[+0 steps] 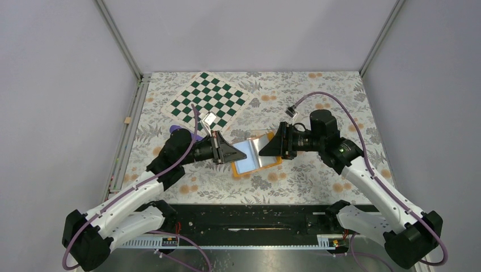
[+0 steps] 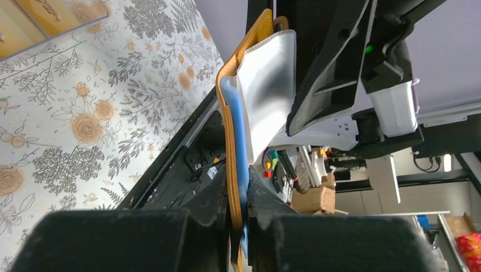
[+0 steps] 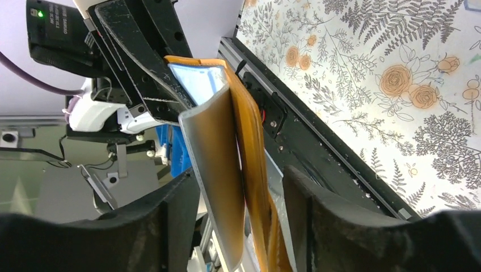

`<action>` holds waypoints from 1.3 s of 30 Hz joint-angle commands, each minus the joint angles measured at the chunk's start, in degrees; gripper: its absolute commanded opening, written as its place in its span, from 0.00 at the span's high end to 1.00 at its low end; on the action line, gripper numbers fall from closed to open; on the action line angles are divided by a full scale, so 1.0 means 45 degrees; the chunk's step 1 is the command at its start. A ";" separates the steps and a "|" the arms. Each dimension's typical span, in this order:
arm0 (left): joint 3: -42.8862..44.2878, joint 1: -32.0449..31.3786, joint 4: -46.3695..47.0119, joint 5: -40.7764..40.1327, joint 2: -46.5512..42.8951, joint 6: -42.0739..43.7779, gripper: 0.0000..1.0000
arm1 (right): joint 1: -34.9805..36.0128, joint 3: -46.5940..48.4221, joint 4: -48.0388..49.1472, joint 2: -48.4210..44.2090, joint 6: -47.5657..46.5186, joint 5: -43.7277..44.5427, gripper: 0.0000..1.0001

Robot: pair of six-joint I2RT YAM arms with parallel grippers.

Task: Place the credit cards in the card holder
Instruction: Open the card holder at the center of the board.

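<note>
The orange card holder [image 1: 249, 164] hangs open between my two grippers above the middle of the table, its light-blue inside facing up. My left gripper [image 1: 241, 154] is shut on its left edge; the left wrist view shows the jaws [image 2: 238, 190] pinching the orange leather and blue lining [image 2: 230, 113]. My right gripper [image 1: 266, 148] is open, its jaws standing apart on either side of the holder's right flap [image 3: 252, 130] and a silvery-grey flat sheet [image 3: 212, 147]. I cannot tell whether that sheet is a card or an inner leaf. No loose credit card shows plainly.
A green-and-white chessboard mat [image 1: 210, 99] lies at the back left of the floral tablecloth [image 1: 317, 181]. A purple thing [image 1: 176, 129] peeks out beside my left arm. A tan flat object [image 2: 45, 17] lies on the cloth. The black rail [image 1: 255, 224] runs along the near edge.
</note>
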 commanded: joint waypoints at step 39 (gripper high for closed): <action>0.1920 0.0026 -0.7488 -0.4288 -0.1386 0.3239 0.23 | -0.0099 -0.0012 -0.2124 0.1484 -0.2488 0.0631 1.00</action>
